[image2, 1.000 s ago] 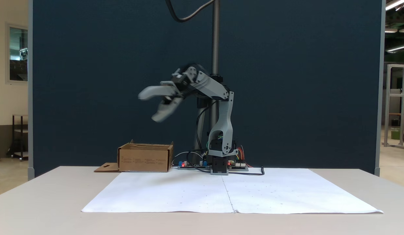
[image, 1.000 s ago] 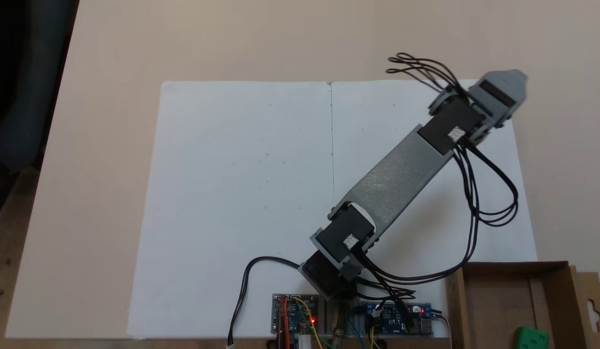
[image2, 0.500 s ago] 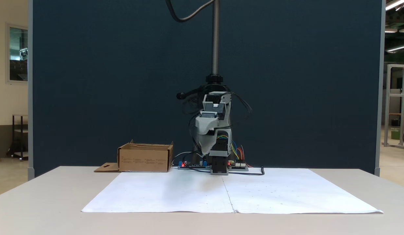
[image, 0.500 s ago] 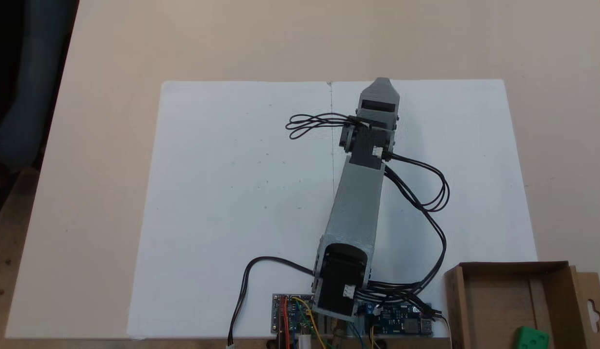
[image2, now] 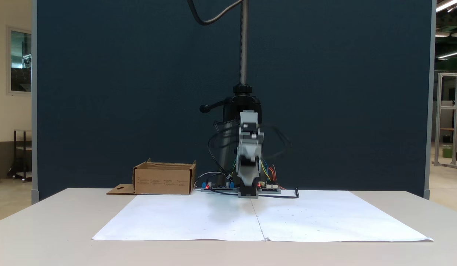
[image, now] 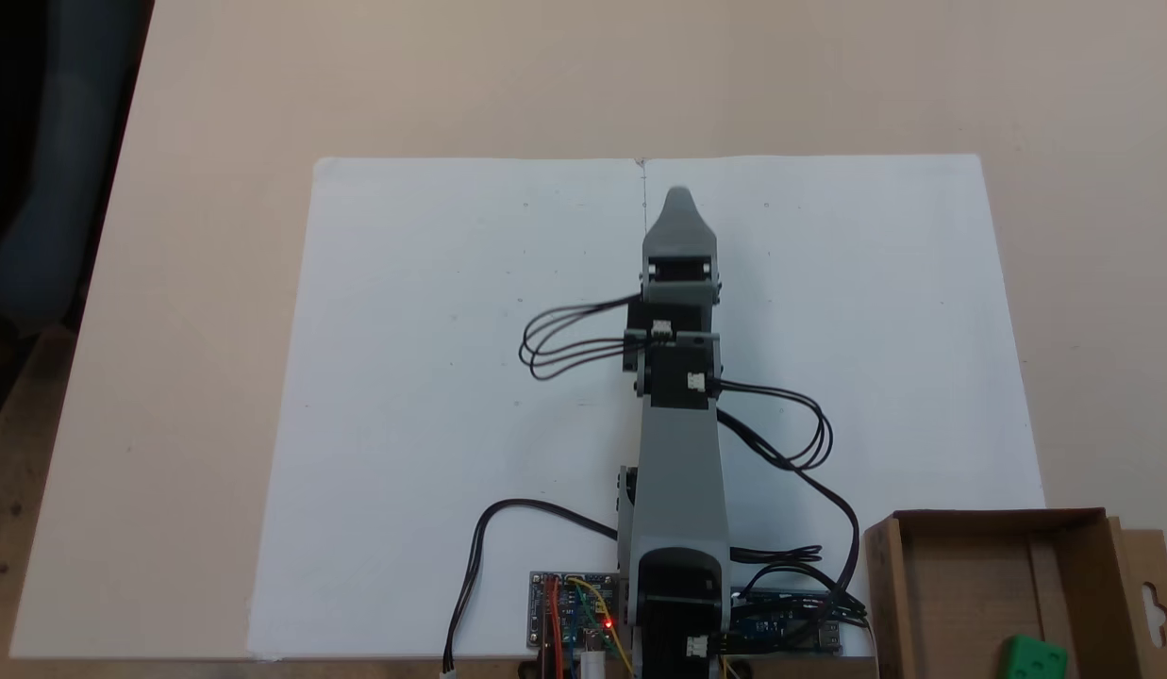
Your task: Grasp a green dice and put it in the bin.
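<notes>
Small bright green plastic dice (image: 1024, 655) already lies inside the brown cardboard bin (image: 1064, 521), at worktop's near-right corner in top-down view. Grey pincer (image: 678, 195) sits over white paper mid-worktop, apparently empty; open/clenched, can't tell. Task prob. done.

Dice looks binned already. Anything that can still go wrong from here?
1. Black cables loop out on the bin side of the arm; as it folds toward its base they might catch the bin wall.
2. The green dice sits inside the bin, at the frame edge; a bumped bin could spill it.
3. The end effector hangs well clear of the white paper and could snag it only if lowered.
</notes>
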Motion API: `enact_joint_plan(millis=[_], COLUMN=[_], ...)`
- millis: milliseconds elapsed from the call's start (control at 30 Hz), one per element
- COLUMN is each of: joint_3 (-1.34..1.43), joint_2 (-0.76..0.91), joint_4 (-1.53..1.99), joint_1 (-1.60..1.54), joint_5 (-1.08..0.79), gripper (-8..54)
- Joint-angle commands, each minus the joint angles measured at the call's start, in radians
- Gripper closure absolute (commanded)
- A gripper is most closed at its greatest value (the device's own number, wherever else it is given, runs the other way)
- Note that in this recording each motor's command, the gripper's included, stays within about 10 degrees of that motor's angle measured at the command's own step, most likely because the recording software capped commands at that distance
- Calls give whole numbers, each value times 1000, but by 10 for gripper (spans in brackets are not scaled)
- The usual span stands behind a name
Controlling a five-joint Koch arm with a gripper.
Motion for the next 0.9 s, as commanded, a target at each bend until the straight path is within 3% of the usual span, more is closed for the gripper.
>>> enact_joint_plan(millis=[0, 533, 867], joint_3=[32, 471, 546], joint_2=[55, 133, 135], joint_4=[-167, -665, -897], joint_1=[2, -52, -58], joint_5=[18, 20, 18], gripper=[23, 22, 21])
